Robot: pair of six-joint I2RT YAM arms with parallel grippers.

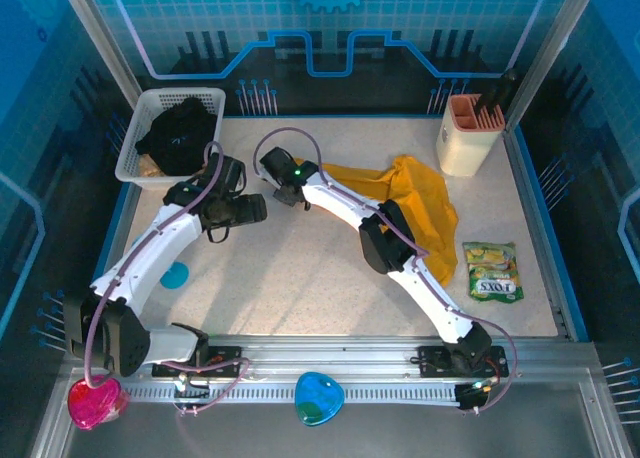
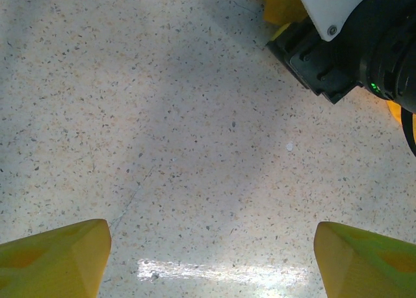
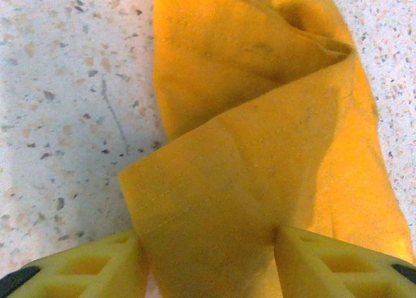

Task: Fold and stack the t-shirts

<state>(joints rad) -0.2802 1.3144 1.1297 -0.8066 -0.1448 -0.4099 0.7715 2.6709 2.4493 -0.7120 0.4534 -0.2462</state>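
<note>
Table (image 1: 300, 278) holds yellow shirt (image 1: 420, 203) crumpled right of centre, not spread flat; black shirt (image 1: 180, 128) is bunched in the white basket (image 1: 135, 153) at far left corner. Step looks like the first one, getting hold of the yellow shirt to lay it flat. Right gripper (image 3: 208, 249) is at its left end, fingers apart with the hem between them, apparently not clamped. Left gripper (image 2: 211, 249) is wide open over bare table just beside it, holding nothing. Next: close on the hem, left takes another edge, pull flat
</note>
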